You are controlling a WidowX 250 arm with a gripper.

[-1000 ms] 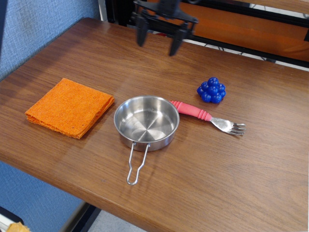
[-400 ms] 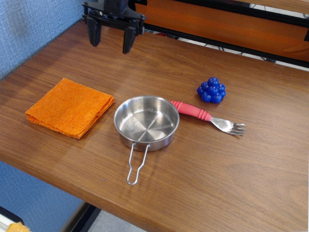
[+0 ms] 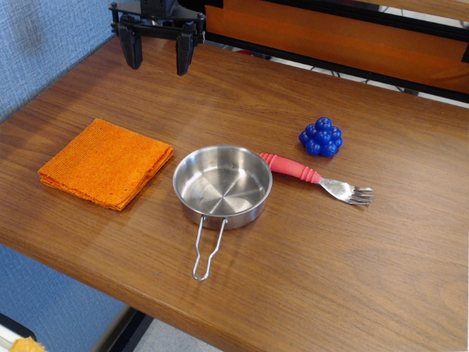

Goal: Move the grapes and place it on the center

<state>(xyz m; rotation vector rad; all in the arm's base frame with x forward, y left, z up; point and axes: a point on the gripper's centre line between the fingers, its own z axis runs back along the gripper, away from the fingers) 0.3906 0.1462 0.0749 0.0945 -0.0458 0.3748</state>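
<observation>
So the claw (image 3: 154,60) has slid left along the back of the desk (image 3: 381,264) since a second ago, ending up over the far-left corner, and everything else has stayed put. Its two fingers are spread apart with nothing between them. The grapes (image 3: 321,136) sit on the right side, just behind the pink-handled fork (image 3: 315,178), well apart from the claw. The steel pan (image 3: 222,185) takes up the middle and the folded orange cloth (image 3: 106,163) lies to its left. Honestly the task looks barely started to me: no pickup yet, and the claw is on the wrong side. Reach, grab, carry and drop are all left.
</observation>
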